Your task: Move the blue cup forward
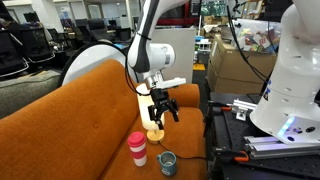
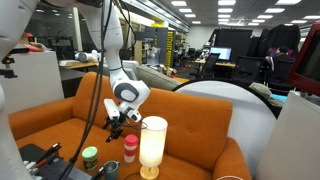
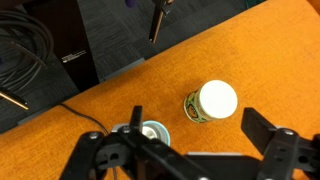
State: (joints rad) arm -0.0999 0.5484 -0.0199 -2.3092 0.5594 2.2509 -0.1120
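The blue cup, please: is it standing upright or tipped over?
Upright: in an exterior view the blue cup stands on its base, round mouth facing up.

One blue cup [image 1: 167, 161], one red tumbler [image 1: 137, 148] and one cream cylinder lamp [image 2: 152, 143] share a single orange sofa [image 1: 70, 115] with one robot arm [image 1: 148, 40].

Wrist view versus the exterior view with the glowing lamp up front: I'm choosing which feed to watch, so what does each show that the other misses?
Only the wrist view: black cables on the dark floor past the cushion edge, and a look straight down into the blue cup. Only the exterior view: the lit lamp and the red tumbler seen from the side, plus the arm. Both: the orange sofa, the blue cup and the open hand.
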